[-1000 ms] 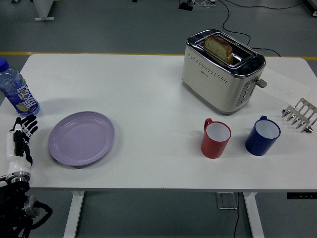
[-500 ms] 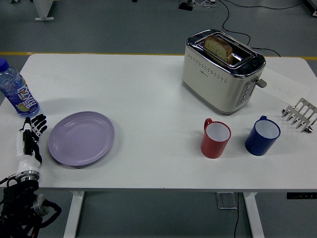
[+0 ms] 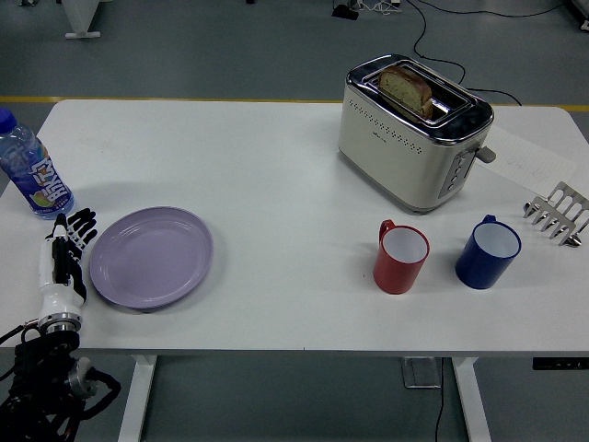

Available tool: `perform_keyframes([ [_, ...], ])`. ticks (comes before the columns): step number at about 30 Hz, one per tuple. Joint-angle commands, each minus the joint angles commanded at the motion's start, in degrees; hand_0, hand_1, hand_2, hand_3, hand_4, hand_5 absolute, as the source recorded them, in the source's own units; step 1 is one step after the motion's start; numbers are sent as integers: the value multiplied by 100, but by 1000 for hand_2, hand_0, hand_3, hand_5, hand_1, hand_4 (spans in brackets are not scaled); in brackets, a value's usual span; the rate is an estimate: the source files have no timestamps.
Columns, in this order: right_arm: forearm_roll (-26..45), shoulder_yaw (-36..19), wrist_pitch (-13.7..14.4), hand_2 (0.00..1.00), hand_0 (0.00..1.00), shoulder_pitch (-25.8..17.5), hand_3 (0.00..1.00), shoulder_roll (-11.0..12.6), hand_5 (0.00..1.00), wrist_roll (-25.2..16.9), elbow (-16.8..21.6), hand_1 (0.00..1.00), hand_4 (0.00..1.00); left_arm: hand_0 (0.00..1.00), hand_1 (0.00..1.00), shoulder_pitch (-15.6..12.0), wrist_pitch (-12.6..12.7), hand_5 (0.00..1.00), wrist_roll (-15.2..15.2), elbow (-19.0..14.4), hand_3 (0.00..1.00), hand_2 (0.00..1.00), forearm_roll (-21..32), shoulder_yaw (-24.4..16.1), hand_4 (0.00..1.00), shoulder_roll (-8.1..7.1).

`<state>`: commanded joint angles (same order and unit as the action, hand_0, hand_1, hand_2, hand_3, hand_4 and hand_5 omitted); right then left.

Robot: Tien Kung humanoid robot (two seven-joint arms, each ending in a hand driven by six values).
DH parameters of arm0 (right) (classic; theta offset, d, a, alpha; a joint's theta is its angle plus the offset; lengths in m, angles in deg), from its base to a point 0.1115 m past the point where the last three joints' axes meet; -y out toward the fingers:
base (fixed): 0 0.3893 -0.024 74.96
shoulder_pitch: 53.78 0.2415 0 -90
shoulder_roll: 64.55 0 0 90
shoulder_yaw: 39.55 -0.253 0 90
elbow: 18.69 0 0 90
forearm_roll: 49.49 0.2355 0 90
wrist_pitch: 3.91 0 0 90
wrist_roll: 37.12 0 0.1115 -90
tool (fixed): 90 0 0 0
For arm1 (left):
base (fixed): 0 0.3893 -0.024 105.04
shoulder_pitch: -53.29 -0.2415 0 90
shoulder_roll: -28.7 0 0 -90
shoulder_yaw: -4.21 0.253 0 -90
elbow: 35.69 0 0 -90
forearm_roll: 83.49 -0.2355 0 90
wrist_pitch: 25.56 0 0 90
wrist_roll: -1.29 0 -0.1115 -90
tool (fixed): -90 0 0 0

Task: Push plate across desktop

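A lilac plate lies flat on the white table, left of centre and near the front edge. My left hand, black-fingered with a white back, stands on edge just left of the plate's rim, fingers straight and pointing away from me, holding nothing. Only a narrow gap or none separates it from the rim; I cannot tell whether they touch. My right hand is out of view.
A water bottle stands just beyond my left hand. A toaster with bread sits far right of centre. Near the front right are a red mug and a blue mug. A metal rack is at the right edge.
My left hand has slid rightward and slightly forward, closing in on the plate's left rim. The plate has not visibly moved.
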<state>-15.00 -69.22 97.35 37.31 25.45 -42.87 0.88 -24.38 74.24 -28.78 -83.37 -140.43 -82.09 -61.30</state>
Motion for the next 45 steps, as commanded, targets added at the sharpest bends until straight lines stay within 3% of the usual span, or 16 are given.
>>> perform_keyframes([
  [22, -130, -55, 17, 664, 617, 7, 663, 0, 754, 29, 0, 526, 433, 739, 755, -6, -34, 998, 54, -61, 615, 703, 76, 494, 453, 0],
  [45, -586, -328, 111, 660, 618, 21, 663, 0, 766, 166, -12, 526, 427, 739, 753, 13, 9, 998, 64, -364, 616, 703, 211, 1174, 453, 0],
])
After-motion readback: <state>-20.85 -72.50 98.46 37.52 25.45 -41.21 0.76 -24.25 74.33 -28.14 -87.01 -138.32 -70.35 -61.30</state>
